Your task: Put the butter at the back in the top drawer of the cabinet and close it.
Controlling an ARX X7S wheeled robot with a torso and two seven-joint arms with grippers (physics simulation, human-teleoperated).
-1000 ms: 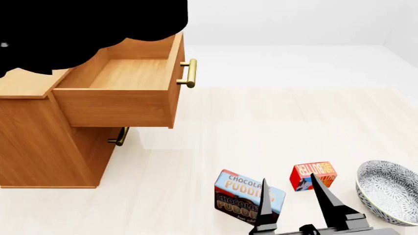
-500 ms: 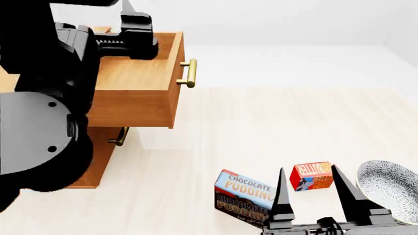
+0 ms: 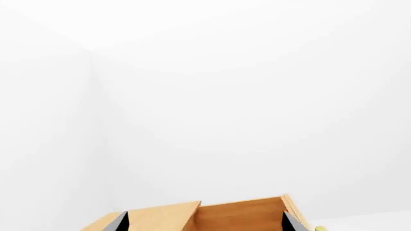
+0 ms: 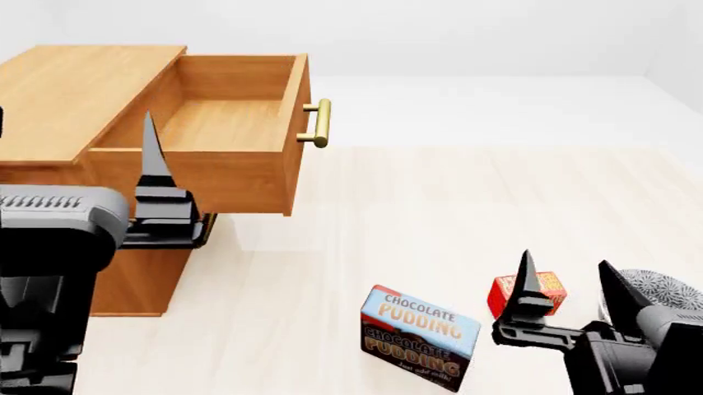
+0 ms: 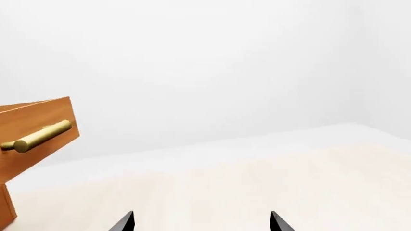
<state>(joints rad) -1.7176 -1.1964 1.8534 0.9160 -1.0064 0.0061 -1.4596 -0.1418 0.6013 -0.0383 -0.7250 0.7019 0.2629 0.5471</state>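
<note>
Partly hidden butter (image 4: pixel 546 290), small red-orange box, yellow lettering

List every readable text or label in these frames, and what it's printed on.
"CHOCOLATE PUDDING" on the top face of the pudding box.
"PUDDING", with a line above it that seems to repeat "CHOCOLATE", on that box's front face; the small line under it is too small to read.
Yellow lettering on the butter: mostly hidden behind the right gripper's fingers, not readable.
Top drawer, cabinet and patterned bowl: no text.
</note>
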